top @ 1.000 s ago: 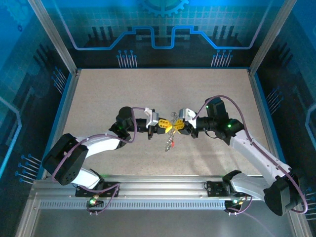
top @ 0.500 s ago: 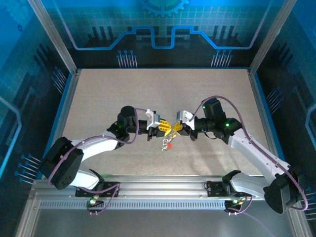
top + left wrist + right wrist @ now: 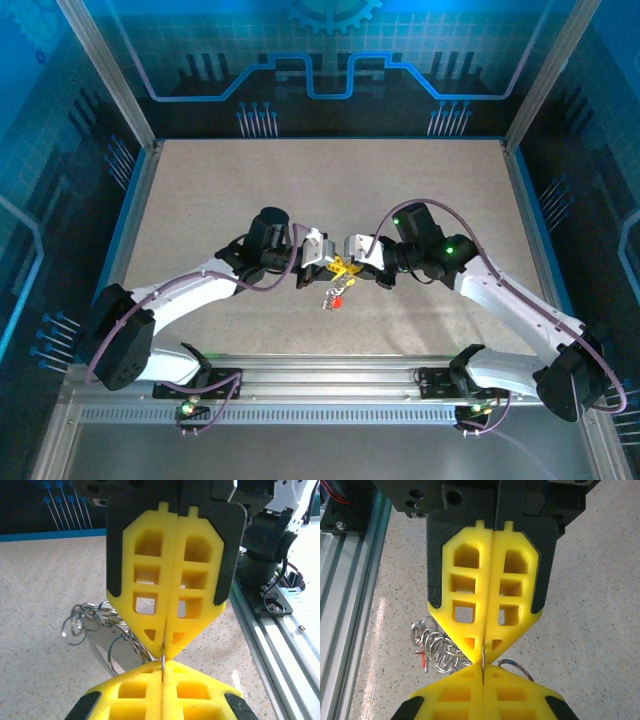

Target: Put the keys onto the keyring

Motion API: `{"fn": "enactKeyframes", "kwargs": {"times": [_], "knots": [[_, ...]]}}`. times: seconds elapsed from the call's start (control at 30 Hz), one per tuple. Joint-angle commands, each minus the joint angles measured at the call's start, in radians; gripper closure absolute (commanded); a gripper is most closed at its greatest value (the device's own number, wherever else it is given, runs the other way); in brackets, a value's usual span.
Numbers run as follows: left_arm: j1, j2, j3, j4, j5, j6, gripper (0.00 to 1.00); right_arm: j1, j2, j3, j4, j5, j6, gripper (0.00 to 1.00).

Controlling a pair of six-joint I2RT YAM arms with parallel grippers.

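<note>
**Keyring:** A thin silver keyring (image 3: 163, 660) is held above the table (image 3: 200, 200), beyond the middle of the front rail (image 3: 330, 385). One arc of its wire runs straight between two sets of yellow fingertips that meet point to point.

**Attached items:** A bunch of further silver rings (image 3: 437, 647) hangs from it on the side nearer the rail. A red-headed key (image 3: 337, 299) sits lowest in the bunch. The other key heads cannot be made out.

**Left gripper** (image 3: 333, 266): Clenched, pads pressed flat together, with the keyring wire nipped in the seam at the tips.

**Right gripper** (image 3: 350, 266): Likewise clenched on the same wire from the opposite side. Its tips touch the left gripper's.

**Arms:** Both reach inward from their bases at the rail's two ends.
</note>
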Motion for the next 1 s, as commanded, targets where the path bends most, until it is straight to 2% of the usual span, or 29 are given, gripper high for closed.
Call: {"fn": "enactKeyframes", "kwargs": {"times": [0.0, 0.07, 0.17, 0.23, 0.6, 0.8, 0.97], "knots": [[-0.012, -0.010, 0.044, -0.071, 0.012, 0.058, 1.00, 0.006, -0.015, 0.034, 0.024, -0.015, -0.011, 1.00], [-0.012, -0.014, 0.044, -0.073, 0.008, 0.059, 1.00, -0.016, -0.034, 0.017, 0.053, -0.049, 0.013, 1.00], [-0.011, -0.022, 0.036, -0.031, 0.009, 0.020, 1.00, -0.057, -0.068, -0.022, 0.112, -0.102, 0.058, 0.89], [-0.010, -0.027, 0.021, 0.026, 0.023, -0.020, 1.00, -0.081, -0.086, -0.044, 0.140, -0.138, 0.083, 0.88], [0.008, -0.010, -0.077, 0.386, 0.063, -0.218, 1.00, -0.135, -0.095, -0.097, 0.196, -0.219, 0.143, 0.82], [0.036, 0.011, -0.145, 0.642, 0.065, -0.357, 1.00, -0.145, -0.105, -0.100, 0.194, -0.265, 0.158, 0.88], [0.048, 0.037, -0.167, 0.770, 0.079, -0.432, 1.00, -0.145, -0.108, -0.109, 0.192, -0.275, 0.157, 0.82]]}}
